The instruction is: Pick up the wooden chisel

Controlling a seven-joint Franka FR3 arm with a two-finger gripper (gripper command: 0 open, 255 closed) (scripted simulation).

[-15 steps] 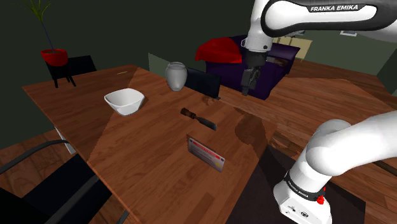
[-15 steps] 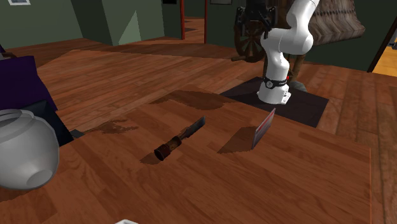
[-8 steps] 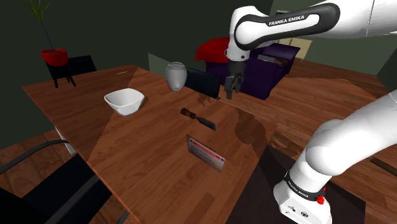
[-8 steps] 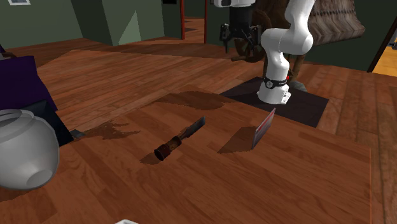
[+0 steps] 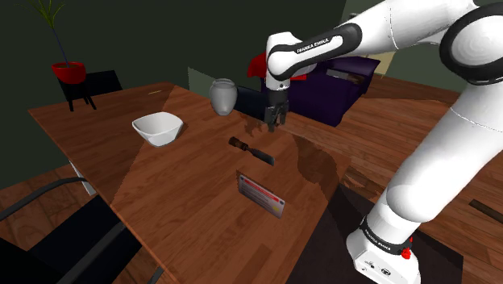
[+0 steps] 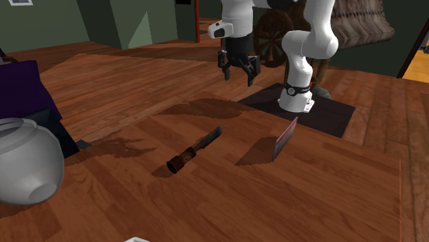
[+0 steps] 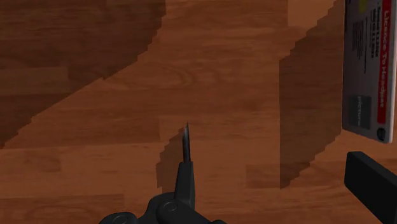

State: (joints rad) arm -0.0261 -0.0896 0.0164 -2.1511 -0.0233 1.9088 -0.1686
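Beneath my gripper, down on the brown wooden table, lies the chisel: flat on the boards, nothing touching it. Gripper hangs in the air high over the tabletop, pointing down, jaws spread wide with only air between them, holding nothing; the second exterior view shows them plainly apart. Chisel has a dark brown handle and a dark grey blade. Handle end lies toward the vase, blade end toward my arm's base. Looking along the gripper, I see the blade narrowing to a point ahead of my hand, its shadow close beside it on the wood, and one of my fingers well off to the side of it. On that same side stands a card on its edge, white with a red strip and dark print, near the chisel but not touching it; it throws a long shadow across the boards. Past the handle end, farther from my gripper: a white bowl and the grey round vase, both on the table, well apart from the chisel. Behind my gripper, beyond the table's edge, a purple seat with a red cushion.
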